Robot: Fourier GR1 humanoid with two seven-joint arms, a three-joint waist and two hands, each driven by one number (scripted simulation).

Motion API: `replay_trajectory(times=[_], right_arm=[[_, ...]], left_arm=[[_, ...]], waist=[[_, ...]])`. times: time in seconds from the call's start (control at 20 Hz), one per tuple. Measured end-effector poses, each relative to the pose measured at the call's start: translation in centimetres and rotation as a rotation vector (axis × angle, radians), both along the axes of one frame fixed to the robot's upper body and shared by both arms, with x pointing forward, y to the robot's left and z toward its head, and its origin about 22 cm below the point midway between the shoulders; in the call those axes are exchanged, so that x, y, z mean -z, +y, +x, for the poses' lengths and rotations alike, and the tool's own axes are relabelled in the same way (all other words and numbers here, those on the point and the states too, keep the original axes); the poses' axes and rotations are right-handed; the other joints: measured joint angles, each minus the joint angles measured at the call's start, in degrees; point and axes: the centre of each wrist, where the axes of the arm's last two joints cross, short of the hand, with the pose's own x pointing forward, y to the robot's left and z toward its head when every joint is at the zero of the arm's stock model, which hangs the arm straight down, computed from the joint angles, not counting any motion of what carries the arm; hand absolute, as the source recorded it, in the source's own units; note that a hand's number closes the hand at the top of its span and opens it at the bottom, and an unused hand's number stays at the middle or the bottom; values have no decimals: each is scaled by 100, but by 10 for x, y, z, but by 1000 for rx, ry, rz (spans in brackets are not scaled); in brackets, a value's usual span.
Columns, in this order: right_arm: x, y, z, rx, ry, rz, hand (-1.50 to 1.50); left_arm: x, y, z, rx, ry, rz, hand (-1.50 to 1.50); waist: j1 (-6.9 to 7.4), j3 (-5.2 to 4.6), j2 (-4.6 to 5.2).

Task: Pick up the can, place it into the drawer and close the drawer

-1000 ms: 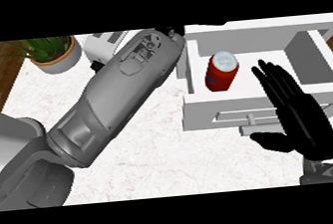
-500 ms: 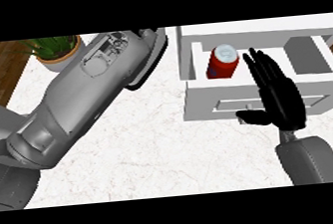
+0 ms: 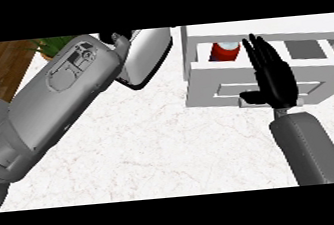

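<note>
Near the far left corner of the counter [image 3: 165,144] is a plant [image 3: 54,44]; the left hand [image 3: 113,37] shows only as a dark bit at the far edge, its state I cannot tell; the can [image 3: 224,53] stands in the open drawer [image 3: 211,78] at the far right; the right hand [image 3: 274,77], flat and wide, holding nothing, lies over the drawer's front, the can just beyond and to the left; being nearer, it should probably push the front away.

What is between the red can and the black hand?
Nothing, in the head view: the right hand's straight fingers stand right beside the can in the open drawer.
</note>
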Motion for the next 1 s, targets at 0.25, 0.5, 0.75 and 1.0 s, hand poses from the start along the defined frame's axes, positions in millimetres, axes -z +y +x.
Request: replay_trajectory(times=[0.25, 0.5, 0.75, 1.0], right_arm=[[1, -1, 23, 23, -49, -10, -150], [-1, 4, 43, 76, -83, -6, -150], [-10, 6, 65, 99, -82, 5, -150], [-14, 13, 77, 126, -84, 12, -150]], left_arm=[[-1, 16, -4, -3, 12, 5, -150], [9, 33, -14, 2, 20, 1, -150], [21, 51, -23, 2, 31, 11, -150], [33, 61, -32, 5, 36, 11, -150]], waist=[[21, 12, 37], [39, 45, 58], [72, 86, 141], [58, 113, 170]])
